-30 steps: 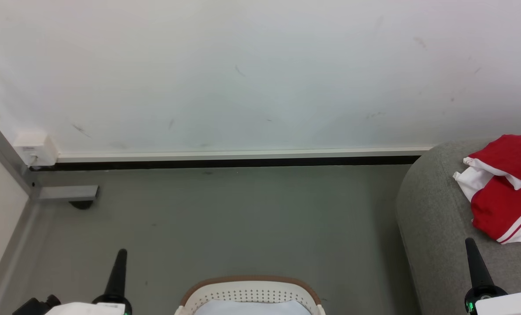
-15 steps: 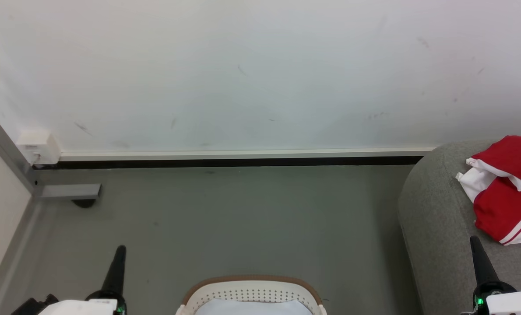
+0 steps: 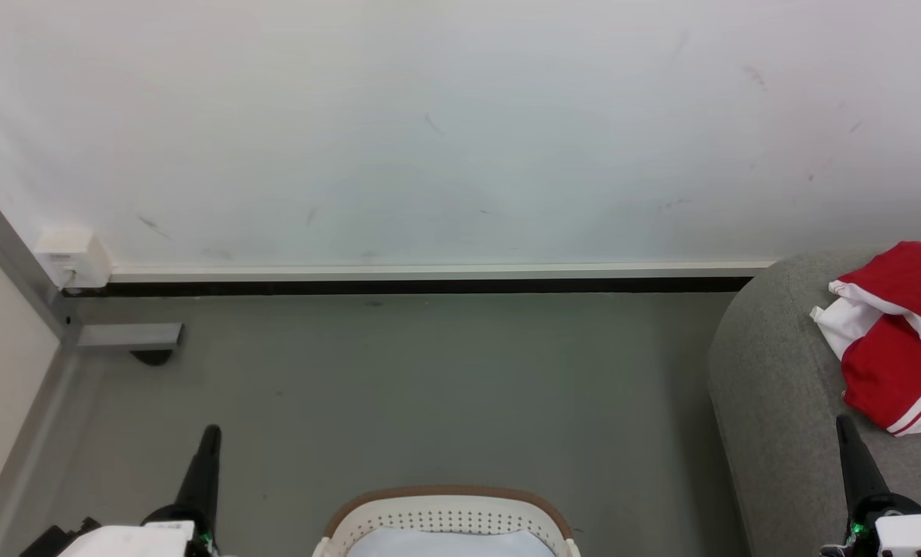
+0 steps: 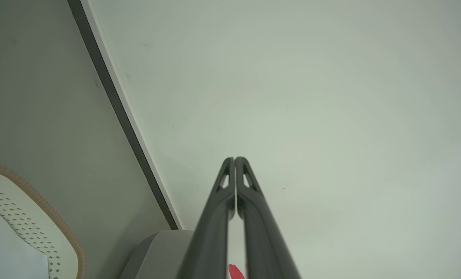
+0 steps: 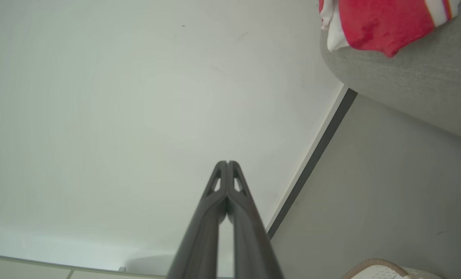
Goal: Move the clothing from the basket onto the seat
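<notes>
Lying crumpled, clothing (image 3: 894,367) runs front-to-back on seat (image 3: 770,402).

We face a white wall (image 3: 460,116) with faint scuff marks, a pale skirting strip (image 3: 429,272) along its foot. Grey floor (image 3: 429,387) spreads below. At the left a grey metal post (image 3: 11,263) slants down — a small white box (image 3: 70,257) sits beside it. A pale blue-white cloth (image 3: 449,544) shows at the bottom edge.
</notes>
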You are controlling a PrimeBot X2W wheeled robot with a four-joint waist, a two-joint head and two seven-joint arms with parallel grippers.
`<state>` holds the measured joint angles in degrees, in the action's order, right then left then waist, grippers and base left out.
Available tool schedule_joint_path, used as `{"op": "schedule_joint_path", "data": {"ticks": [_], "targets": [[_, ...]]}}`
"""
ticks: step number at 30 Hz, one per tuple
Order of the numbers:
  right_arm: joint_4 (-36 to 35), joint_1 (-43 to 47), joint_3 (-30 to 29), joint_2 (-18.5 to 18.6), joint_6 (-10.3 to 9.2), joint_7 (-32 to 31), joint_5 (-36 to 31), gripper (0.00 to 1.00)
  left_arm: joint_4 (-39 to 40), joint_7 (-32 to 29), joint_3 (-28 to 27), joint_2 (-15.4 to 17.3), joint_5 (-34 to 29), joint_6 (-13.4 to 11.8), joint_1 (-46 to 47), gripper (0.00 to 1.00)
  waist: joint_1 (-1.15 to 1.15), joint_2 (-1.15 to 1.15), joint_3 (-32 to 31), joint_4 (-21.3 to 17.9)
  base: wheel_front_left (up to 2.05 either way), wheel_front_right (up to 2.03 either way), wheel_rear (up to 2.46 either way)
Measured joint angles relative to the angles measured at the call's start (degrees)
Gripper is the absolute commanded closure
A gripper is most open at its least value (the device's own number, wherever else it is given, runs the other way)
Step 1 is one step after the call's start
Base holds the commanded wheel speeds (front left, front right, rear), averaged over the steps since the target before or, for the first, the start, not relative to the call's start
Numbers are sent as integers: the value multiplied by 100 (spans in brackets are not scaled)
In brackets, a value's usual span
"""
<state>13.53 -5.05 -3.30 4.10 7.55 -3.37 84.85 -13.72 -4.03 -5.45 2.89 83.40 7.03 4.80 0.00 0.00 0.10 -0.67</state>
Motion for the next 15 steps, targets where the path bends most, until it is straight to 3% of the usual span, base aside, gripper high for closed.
{"op": "schedule_joint_path", "data": {"ticks": [15], "targets": [[24,-63,-140,-36,0,-149,512,100,-22,-159,-69,-3,530,10,76,100,0,0,5,41,0,0,0]]}}
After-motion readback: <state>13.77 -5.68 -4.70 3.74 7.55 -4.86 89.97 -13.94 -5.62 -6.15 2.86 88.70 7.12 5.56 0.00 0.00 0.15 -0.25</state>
